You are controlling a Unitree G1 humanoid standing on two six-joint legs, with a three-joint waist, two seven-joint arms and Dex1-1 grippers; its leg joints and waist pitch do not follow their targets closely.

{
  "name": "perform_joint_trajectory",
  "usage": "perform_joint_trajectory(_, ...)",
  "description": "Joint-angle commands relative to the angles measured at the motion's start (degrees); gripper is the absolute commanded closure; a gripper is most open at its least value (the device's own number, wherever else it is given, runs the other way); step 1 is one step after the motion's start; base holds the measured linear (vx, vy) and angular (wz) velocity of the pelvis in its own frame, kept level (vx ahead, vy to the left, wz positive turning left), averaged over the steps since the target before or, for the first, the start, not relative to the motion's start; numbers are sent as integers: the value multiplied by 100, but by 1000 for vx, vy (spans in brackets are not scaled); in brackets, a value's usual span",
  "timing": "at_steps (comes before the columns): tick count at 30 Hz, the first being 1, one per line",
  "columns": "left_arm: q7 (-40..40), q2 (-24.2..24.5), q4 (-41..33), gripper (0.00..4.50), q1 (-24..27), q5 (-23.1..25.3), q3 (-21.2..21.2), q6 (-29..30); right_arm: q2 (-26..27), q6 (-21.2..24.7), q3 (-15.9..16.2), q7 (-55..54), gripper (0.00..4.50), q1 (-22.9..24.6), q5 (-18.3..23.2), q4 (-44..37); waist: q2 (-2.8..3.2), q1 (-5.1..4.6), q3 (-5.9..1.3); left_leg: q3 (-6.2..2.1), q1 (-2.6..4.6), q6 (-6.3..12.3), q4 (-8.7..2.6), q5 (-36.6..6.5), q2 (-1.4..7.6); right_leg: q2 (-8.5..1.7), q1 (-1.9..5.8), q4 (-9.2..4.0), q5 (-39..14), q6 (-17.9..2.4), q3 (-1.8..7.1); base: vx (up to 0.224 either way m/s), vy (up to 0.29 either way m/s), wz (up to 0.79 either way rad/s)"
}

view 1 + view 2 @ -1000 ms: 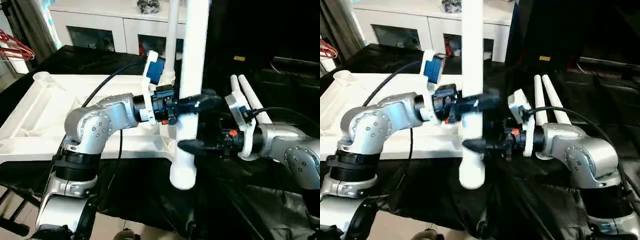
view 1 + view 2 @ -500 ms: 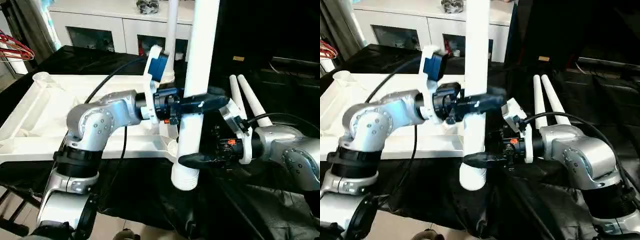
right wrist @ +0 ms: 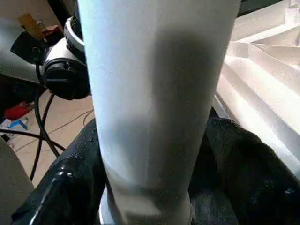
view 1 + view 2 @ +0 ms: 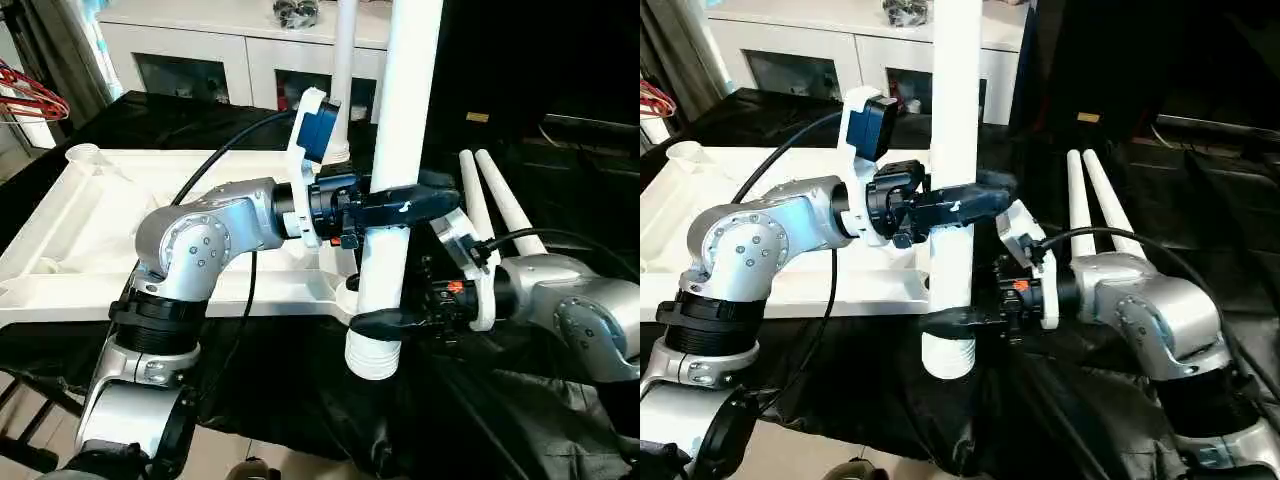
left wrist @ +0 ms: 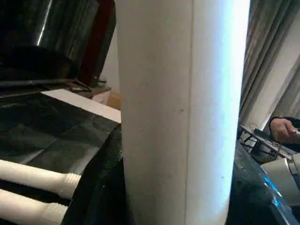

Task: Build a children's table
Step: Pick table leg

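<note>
Table leg (image 4: 392,180), held upright with its long axis near vertical and its ribbed end (image 4: 372,358) down, hung over the black cloth (image 4: 300,390) just off the near corner of the upturned tabletop (image 4: 70,230). Right gripper (image 4: 395,322) clasped it low, just above the ribs; left gripper (image 4: 400,205) clasped it higher. Beyond the right forearm, two more legs (image 4: 490,200) lay side by side on the cloth. Farther back, another leg (image 4: 343,75) stood in a far corner socket, before a white cabinet (image 4: 200,50).
</note>
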Motion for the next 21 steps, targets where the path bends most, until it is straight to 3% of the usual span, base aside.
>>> perform_joint_trajectory(1, -73, -2, 4, 268, -80, 9, -34, -41, -8, -53, 10, 0, 144, 24, 29, 0, -41, 10, -527, -107, 85, 121, -365, -630, 277, -466, 317, -427, -1178, -1211, 254, 0, 0, 0)
perform_joint_trajectory(11, -81, -8, -1, 268, -57, 38, -80, -87, 40, -38, 7, 13, 218, 26, 36, 17, -37, 13, -525, -104, 90, 120, -363, -644, 278, -470, 317, -430, -1198, -1216, 256, 0, 0, 0)
perform_joint_trajectory(16, 111, -53, 69, 268, -61, 386, -196, -410, 55, -50, 9, 3, 257, 37, 31, 25, -28, 18, -530, -105, 89, 113, -363, -641, 276, -472, 320, -433, -1205, -1182, 258, 0, 0, 0)
perform_joint_trajectory(17, 231, -93, 138, 212, -90, 399, -158, -383, 60, -53, 9, 1, 258, 39, 26, 26, -35, 14, -528, -102, 87, 112, -362, -641, 274, -469, 322, -435, -1192, -1192, 258, 0, 0, 0)
perform_joint_trajectory(21, 332, -238, 259, 177, -162, 308, 31, -471, 131, -119, -29, -78, 262, 92, -3, 25, -19, 20, -534, -108, 83, 116, -356, -625, 272, -472, 326, -437, -1151, -1206, 254, 0, 0, 0)
